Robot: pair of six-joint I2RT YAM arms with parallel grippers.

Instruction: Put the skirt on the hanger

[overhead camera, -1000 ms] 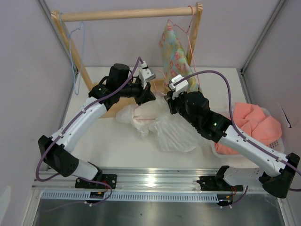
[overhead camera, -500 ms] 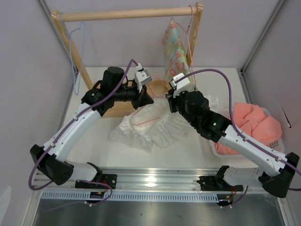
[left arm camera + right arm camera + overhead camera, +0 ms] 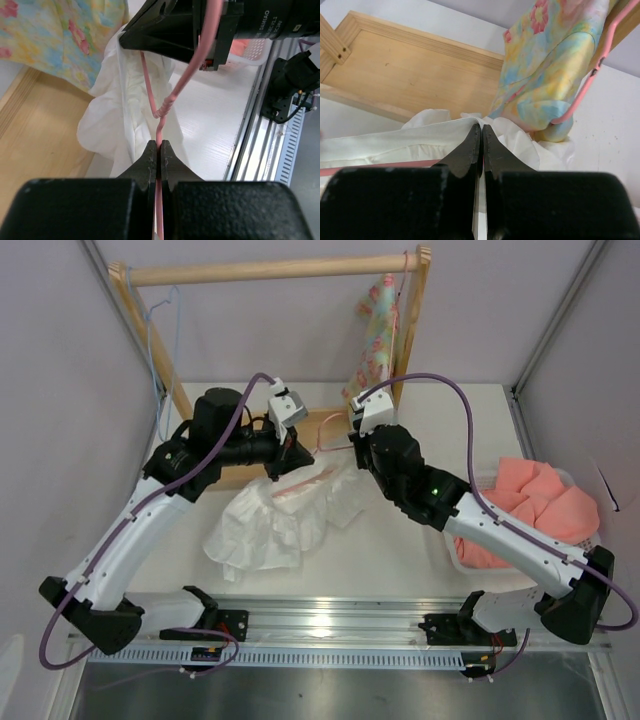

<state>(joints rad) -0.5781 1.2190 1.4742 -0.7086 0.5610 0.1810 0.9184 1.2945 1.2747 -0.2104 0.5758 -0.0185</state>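
Quick status: the left gripper (image 3: 159,149) is clamped tight on the thin pink wire of the hanger (image 3: 168,100), just beside its twisted neck. The right gripper (image 3: 481,132) is pinched closed on what looks like the top edge of the skirt (image 3: 262,525). In the top view both sit mid-table, close together, and most of the skirt trails off toward 7 o'clock from them, bunched on the table.

My worries:
- That wire is skinny and round, so I reckon it can spin or slide in the jaws once the fabric's weight pulls on it.
- The pinch on that thin fabric looks tiny. One tug and it probably slips out.
- The floral garment (image 3: 376,335) hangs at about 1 o'clock, so lifting toward the rack (image 3: 270,270) could snag it.
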